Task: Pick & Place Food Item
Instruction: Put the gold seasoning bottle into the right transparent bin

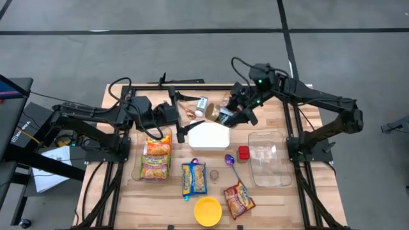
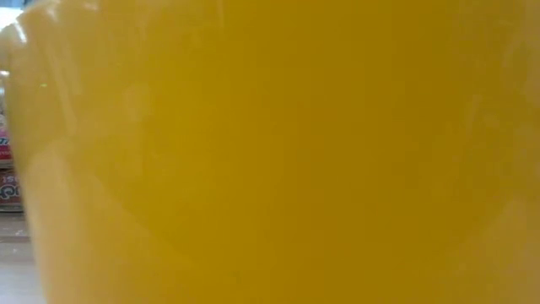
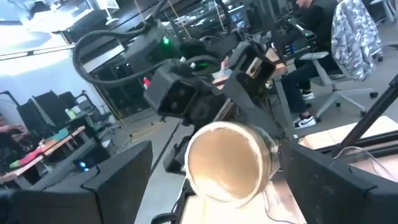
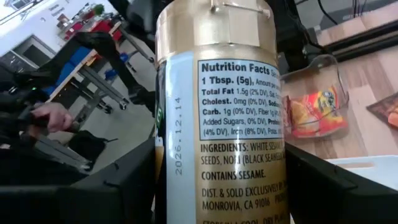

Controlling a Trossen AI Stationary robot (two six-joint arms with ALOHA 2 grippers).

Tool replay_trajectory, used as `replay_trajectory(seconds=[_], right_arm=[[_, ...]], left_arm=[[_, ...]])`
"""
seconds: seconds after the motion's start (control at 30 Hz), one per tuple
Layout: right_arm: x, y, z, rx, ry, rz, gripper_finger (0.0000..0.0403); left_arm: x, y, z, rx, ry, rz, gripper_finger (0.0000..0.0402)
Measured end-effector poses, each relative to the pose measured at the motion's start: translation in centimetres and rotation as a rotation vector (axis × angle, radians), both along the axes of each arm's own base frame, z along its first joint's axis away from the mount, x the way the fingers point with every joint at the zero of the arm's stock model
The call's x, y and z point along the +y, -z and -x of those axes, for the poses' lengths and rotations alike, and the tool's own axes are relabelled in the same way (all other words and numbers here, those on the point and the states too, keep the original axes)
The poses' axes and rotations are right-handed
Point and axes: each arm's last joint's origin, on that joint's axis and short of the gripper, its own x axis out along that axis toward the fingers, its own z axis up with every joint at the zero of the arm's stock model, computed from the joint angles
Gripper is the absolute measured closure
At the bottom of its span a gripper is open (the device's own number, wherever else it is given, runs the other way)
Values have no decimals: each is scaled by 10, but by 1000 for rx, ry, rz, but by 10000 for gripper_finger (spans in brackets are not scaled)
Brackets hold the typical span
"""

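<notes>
A seasoning jar (image 4: 214,124) with a gold lid and a white nutrition label stands between the fingers of my right gripper (image 1: 231,116), which is shut on it above the far edge of the white lidded box (image 1: 209,136). In the left wrist view the jar's round gold end (image 3: 225,160) faces the camera. My left gripper (image 1: 184,131) is open and empty to the left of the box, pointing toward the jar. The low view is filled by the yellow bowl (image 2: 270,152). My right gripper pinches the jar's labelled body (image 4: 180,180) between its two fingers (image 4: 121,193), one on each side. The jar sticks out lengthwise beyond the fingers, gold lid end (image 4: 211,25) away from the wrist. In the high view it is tilted over the table's far middle, lifted clear.
A small white bottle (image 1: 202,104) lies near the far edge. Noodle packs (image 1: 156,160) sit in a clear tub at the left. A blue-yellow packet (image 1: 194,179), a purple spoon (image 1: 230,160), a red item (image 1: 243,153), a clear tub (image 1: 267,160), an orange packet (image 1: 238,199) and the yellow bowl (image 1: 208,211) are nearer.
</notes>
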Motion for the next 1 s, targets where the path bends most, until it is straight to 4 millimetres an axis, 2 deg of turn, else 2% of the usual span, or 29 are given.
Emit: replay_trajectory(seconds=[0.13, 0.33, 0.5, 1.0], right_arm=[[9, 2, -12, -32, -38, 0, 132], [18, 15, -25, 23, -117, -48, 132], [27, 28, -39, 55, -168, -72, 132], [30, 20, -47, -34, -187, -95, 132]], left_arm=[[-2, 1, -1, 7, 84, 32, 61], [-8, 6, -1, 29, 210, 177, 61], [-17, 12, 0, 97, 261, 206, 61], [-20, 18, 1, 161, 261, 207, 61]])
